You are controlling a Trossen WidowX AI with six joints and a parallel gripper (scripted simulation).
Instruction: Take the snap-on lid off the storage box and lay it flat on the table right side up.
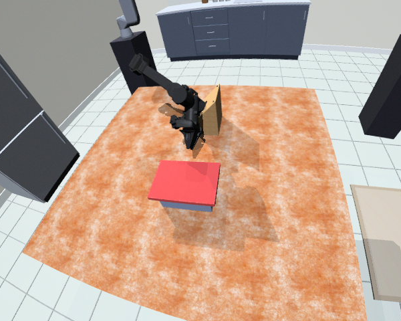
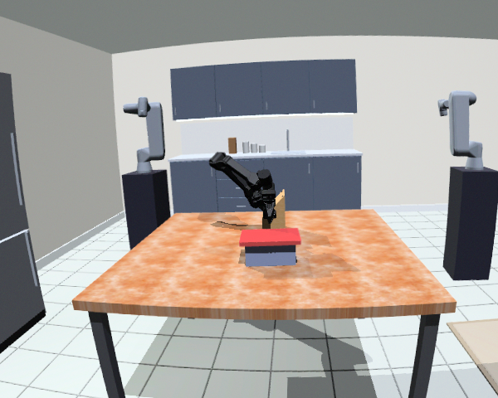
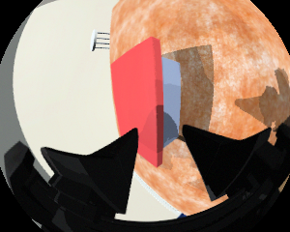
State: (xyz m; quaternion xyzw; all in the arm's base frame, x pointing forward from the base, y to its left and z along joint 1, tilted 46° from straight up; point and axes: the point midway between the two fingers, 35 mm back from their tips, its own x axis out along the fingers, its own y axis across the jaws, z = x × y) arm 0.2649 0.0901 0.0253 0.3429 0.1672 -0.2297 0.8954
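Observation:
The red lid lies flat on top of the blue-grey storage box and overhangs its sides. The box stands on the orange table. My gripper is open and empty, behind the box as the top and exterior views see it, with a gap to the lid. In the wrist view the lid's edge shows beyond and between the two black fingers. The top view hides the back wall of the box.
A wooden wedge-shaped block stands right beside the arm, behind the box. The arm's shadow falls across part of the lid. A tall dark cabinet stands on the floor left of the table.

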